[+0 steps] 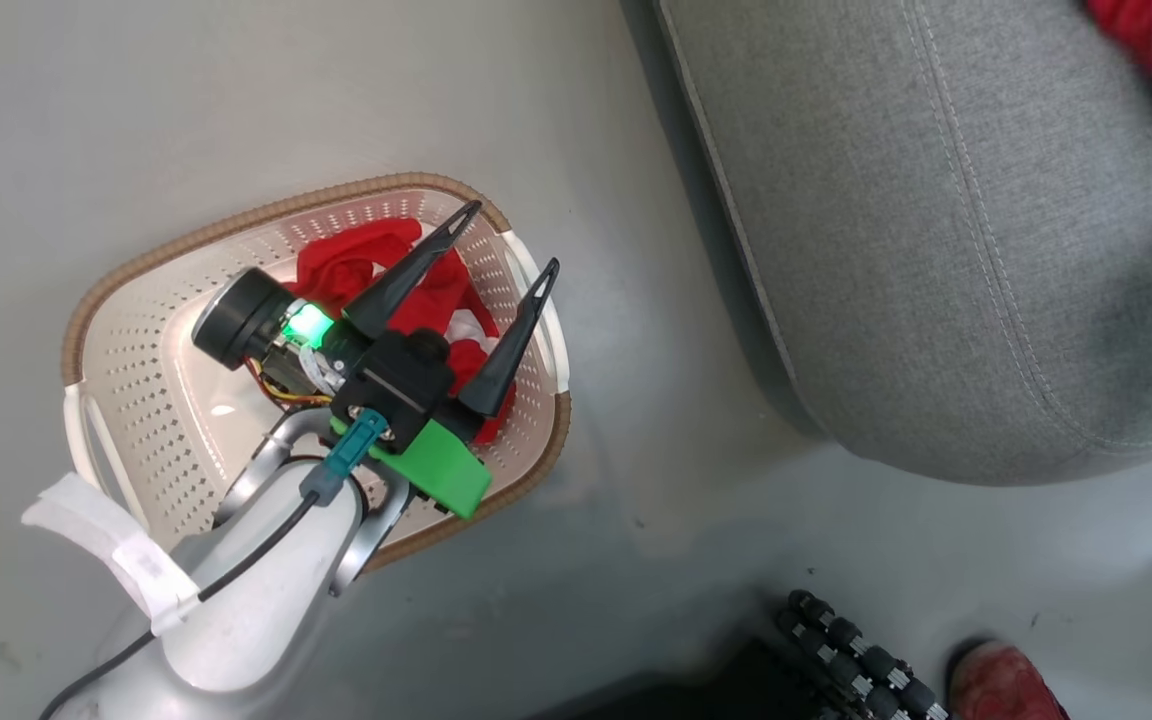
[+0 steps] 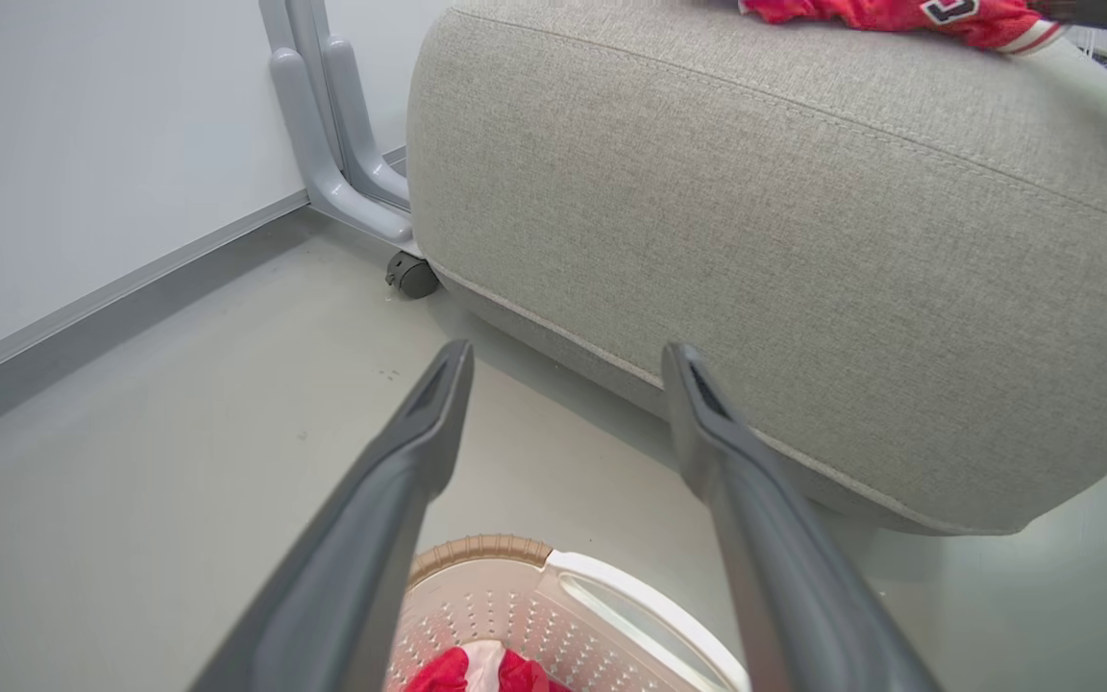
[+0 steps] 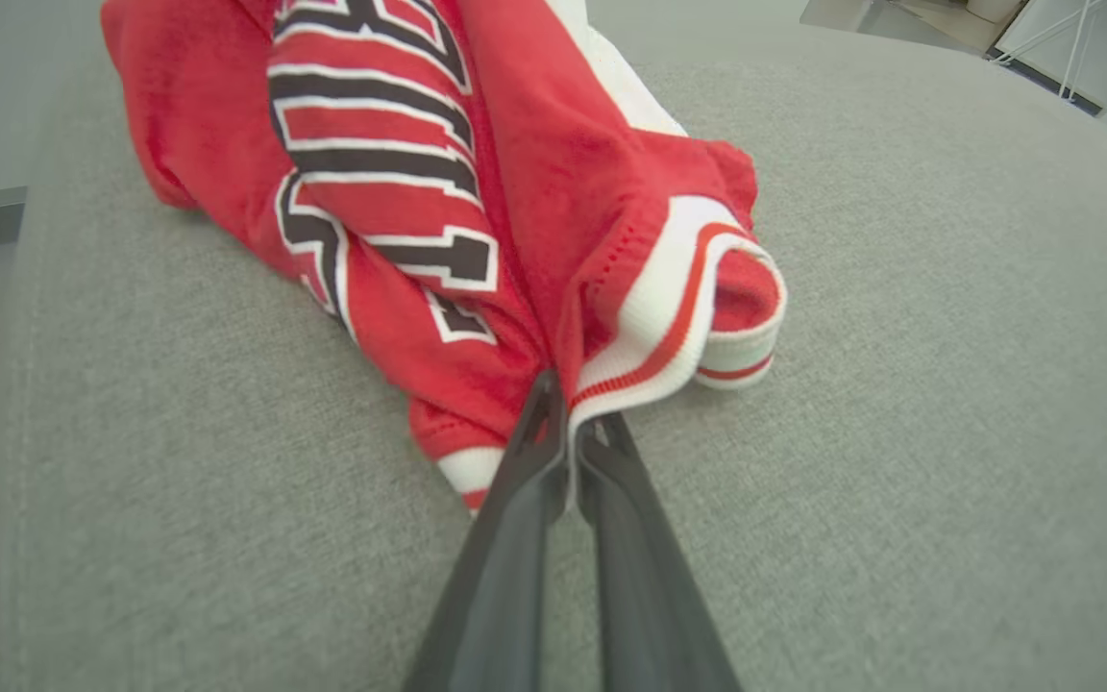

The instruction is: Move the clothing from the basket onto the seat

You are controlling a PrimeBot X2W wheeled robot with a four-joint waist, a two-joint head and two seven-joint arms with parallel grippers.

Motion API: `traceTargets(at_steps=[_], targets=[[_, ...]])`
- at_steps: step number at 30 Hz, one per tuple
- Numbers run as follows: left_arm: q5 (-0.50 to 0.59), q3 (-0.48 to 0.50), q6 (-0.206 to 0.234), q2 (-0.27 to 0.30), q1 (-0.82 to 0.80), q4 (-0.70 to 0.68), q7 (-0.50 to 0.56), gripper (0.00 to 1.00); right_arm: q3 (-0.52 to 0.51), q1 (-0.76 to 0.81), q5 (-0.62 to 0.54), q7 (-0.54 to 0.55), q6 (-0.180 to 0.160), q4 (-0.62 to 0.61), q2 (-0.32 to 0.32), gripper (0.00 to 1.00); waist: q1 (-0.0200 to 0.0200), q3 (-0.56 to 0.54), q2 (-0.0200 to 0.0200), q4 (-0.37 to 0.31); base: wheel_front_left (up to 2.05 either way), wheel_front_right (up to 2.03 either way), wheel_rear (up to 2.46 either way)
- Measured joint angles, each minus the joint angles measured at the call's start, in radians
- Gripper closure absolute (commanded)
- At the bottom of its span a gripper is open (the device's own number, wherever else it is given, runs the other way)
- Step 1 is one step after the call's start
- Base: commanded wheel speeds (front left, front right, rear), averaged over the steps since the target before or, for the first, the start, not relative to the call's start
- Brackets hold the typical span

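A: So, what lies where?

B: A jersey (image 3: 515, 192), red with dark lettering outlined in white, lies crumpled on the seat (image 3: 899, 384). A second red garment (image 1: 356, 260), with a little white showing, is bunched inside the basket (image 1: 136, 400).

A: And the basket?

B: It stands on the floor (image 1: 236, 80), near the seat's rounded corner, with a strip of floor between them in the head view.

A: How is the right gripper (image 3: 573, 413)?

B: Closed. Its two fingers are pinched together on the jersey's white-and-red trim, low over the seat fabric.

A: And the left gripper (image 1: 515, 234)?

B: It hangs over the basket with its fingers spread wide and nothing between them. In the head view the tips point toward the rim and a white handle on the side nearer the seat, and the garment lies beneath them. Whether either finger touches the cloth cannot be told.

A: Anything else around?

B: A red shoe (image 1: 1001, 685) shows at the lower right of the head view, on the floor, well apart from the basket. In the left wrist view a grey frame (image 2: 342, 144) on a castor stands at the seat's end, beside a pale wall.
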Motion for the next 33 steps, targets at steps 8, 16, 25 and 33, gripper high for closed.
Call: traceTargets(at_steps=[8, 16, 25, 33], targets=[[-0.030, 0.000, 0.020, -0.020, 0.043, 0.044, -0.034, 0.00, -0.120, 0.156, -0.051, 0.000, 0.000, -0.109, 0.136, 0.00, -0.0001, -0.066, 0.0000, 0.003, 0.00, 0.00, 0.00], [-0.062, 0.008, 0.039, -0.079, 0.092, 0.084, -0.062, 0.00, -0.089, 0.292, -0.060, 0.000, 0.000, -0.275, 0.192, 0.00, -0.0001, -0.165, 0.0000, 0.020, 0.00, 0.00, 0.00], [-0.092, 0.089, 0.078, -0.132, 0.203, 0.082, -0.067, 0.00, 0.126, 0.371, -0.031, 0.000, 0.000, -0.363, 0.148, 0.00, -0.0001, -0.283, 0.0000, 0.089, 0.00, 0.00, 0.00], [-0.062, 0.240, 0.112, -0.179, 0.347, 0.023, -0.067, 0.00, 0.284, 0.421, 0.003, 0.000, 0.000, -0.329, 0.156, 0.00, -0.0001, -0.399, 0.0000, 0.190, 0.00, 0.00, 0.00]])
